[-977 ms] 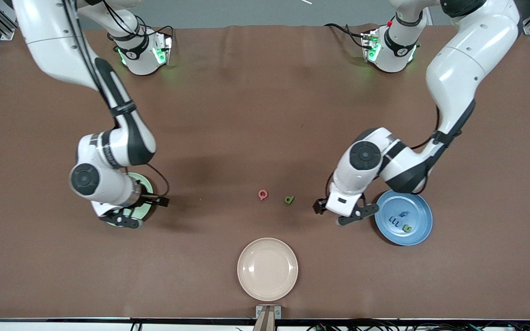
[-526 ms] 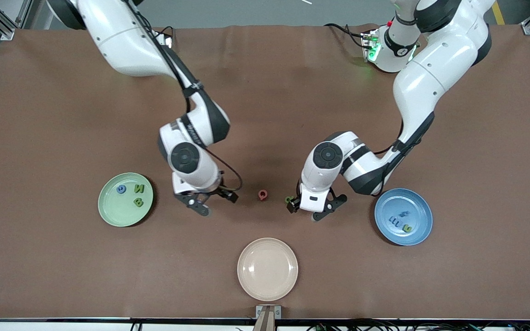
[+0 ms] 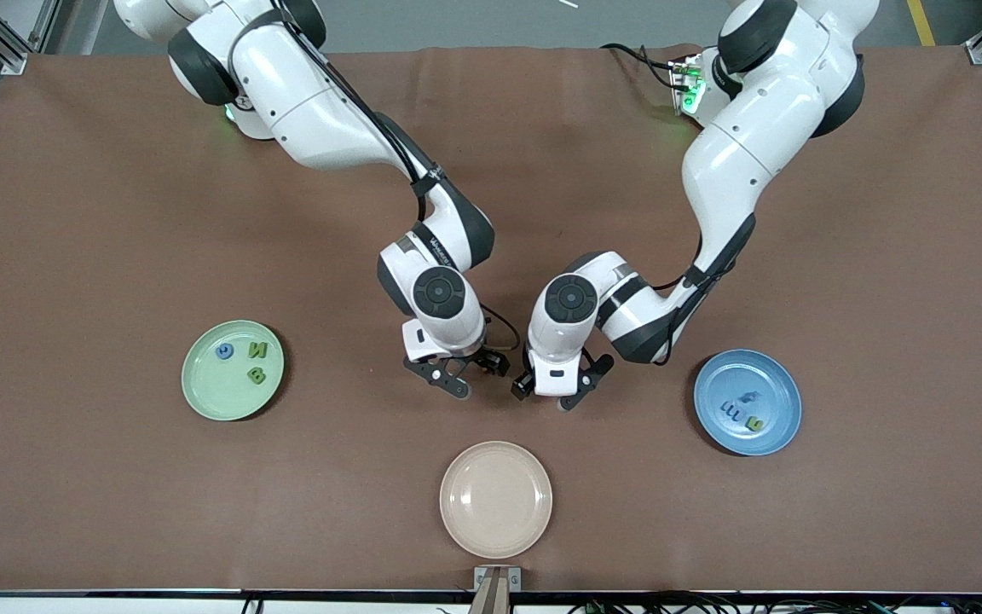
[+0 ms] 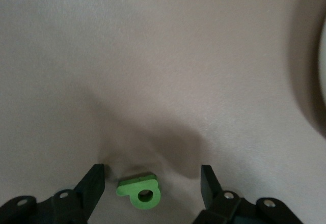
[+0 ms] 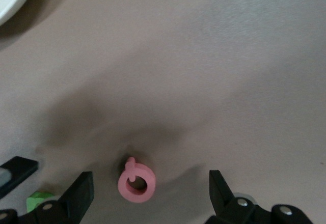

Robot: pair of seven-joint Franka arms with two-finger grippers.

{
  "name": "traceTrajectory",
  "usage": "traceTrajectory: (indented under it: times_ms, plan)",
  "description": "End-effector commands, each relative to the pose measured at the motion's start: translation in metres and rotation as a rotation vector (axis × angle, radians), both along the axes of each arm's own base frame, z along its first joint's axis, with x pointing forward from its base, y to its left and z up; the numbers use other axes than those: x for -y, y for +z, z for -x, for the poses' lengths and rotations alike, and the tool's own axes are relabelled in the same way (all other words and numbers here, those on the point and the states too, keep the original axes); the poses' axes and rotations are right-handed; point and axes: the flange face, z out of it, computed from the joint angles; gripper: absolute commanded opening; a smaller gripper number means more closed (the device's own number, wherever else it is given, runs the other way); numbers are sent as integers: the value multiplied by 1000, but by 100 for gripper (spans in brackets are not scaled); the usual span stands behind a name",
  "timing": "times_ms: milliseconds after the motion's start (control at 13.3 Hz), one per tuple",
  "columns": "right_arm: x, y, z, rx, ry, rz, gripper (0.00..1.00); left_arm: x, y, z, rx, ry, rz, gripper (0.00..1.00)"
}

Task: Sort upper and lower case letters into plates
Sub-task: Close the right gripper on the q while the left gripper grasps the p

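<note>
Brown table [image 3: 116,213], cream-beige round plate [image 3: 496,499] as landmark. Farther from camera than it: left gripper [image 4: 153,183] spread wide around small green letter [image 4: 139,193], nothing held. Beside it, right gripper [image 5: 150,186] likewise agape around pink ring-shaped letter [image 5: 136,182].

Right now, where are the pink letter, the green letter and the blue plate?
pink letter [image 5: 136,184], right wrist view, on its ring.
green letter [image 4: 139,192], left wrist view, on its body.
blue plate [image 3: 776,394], front view, on its bare floor.

You get even, bright overhead light on the table [image 3: 99,477] — soft shadows pool under both arms near its middle. The white arm shells catch mild glare. Both wrist views look washed out and pale; the pink letter [image 5: 136,183] and green letter [image 4: 139,193] sit in diffuse shadow — their edges slightly soft.
</note>
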Motion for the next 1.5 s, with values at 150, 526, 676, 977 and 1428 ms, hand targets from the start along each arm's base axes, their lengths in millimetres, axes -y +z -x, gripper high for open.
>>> traceTrajectory:
  times_ms: [150, 526, 676, 977, 1428]
  plan:
    - [-16, -16, 6, 52, 39, 30, 92, 6, -5, 1, -33, 40, 3, 83]
    - [-21, -19, 12, 46, 44, 31, 77, 12, -6, 10, -77, 42, -14, 79]
    - [-22, -20, 13, 43, 39, 30, 63, 13, -7, 11, -80, 42, -13, 76]
    - [-22, -18, 14, 43, 55, 34, 21, 13, -7, 11, -79, 41, -12, 62]
    - [108, 39, -40, -42, 211, 90, 0, 10, -1, 8, -66, 27, -16, 2]
